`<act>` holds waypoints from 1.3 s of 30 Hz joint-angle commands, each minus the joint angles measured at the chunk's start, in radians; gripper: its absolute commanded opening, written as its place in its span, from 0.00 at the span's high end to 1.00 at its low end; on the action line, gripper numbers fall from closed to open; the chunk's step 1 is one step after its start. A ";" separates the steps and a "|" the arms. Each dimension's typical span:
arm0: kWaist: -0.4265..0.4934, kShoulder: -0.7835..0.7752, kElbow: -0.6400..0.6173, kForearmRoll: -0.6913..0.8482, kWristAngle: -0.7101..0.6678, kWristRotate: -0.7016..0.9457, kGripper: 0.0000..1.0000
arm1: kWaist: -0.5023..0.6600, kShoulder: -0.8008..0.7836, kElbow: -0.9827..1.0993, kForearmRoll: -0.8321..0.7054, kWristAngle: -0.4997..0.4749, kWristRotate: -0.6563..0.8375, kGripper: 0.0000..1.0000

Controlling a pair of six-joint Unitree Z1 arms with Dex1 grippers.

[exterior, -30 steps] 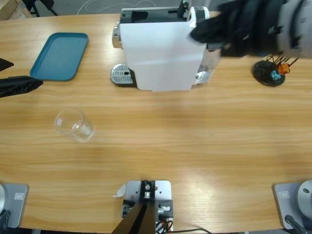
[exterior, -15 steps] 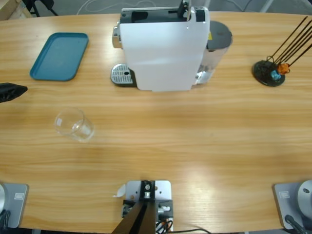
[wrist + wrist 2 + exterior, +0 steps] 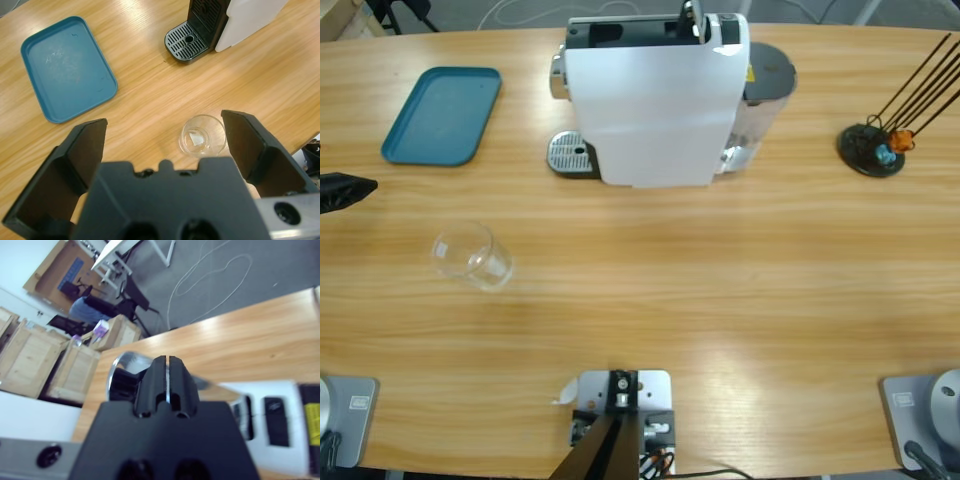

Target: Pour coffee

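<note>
**A workshop or lab space with a coffee corner**

A long pale wooden tabletop (image 3: pixel 720 300) carries a boxy white coffee machine (image 3: pixel 655 100) and a flat teal plastic tray (image 3: pixel 442 115). Beyond it, the right wrist view shows grey carpet (image 3: pixel 260 285) with a loose white cable (image 3: pixel 210 270), stacked plywood crates (image 3: pixel 65 370) and black office chairs (image 3: pixel 132 292).

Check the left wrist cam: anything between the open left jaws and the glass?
Nothing. In the left wrist view only bare table lies between the left gripper and the glass; the high view agrees.
</note>
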 commanded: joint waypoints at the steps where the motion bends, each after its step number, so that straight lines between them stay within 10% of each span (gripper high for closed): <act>1: 0.010 -0.041 0.041 0.017 -0.017 -0.018 0.00 | 0.045 0.180 -0.048 -0.016 0.052 0.043 1.00; 30: 0.010 -0.067 0.052 0.016 -0.016 -0.023 0.00 | 0.051 0.445 -0.083 0.274 0.167 0.011 1.00; 35: 0.010 -0.065 0.051 0.014 -0.016 -0.023 0.00 | 0.052 0.367 -0.132 0.195 0.268 -0.349 0.98; 37: 0.010 -0.064 0.052 0.015 -0.016 -0.023 0.00 | 0.054 0.279 -0.165 0.174 0.300 -0.533 0.02; 39: 0.010 -0.064 0.053 0.016 -0.016 -0.023 0.00 | 0.054 0.209 -0.185 0.174 0.327 -0.584 0.00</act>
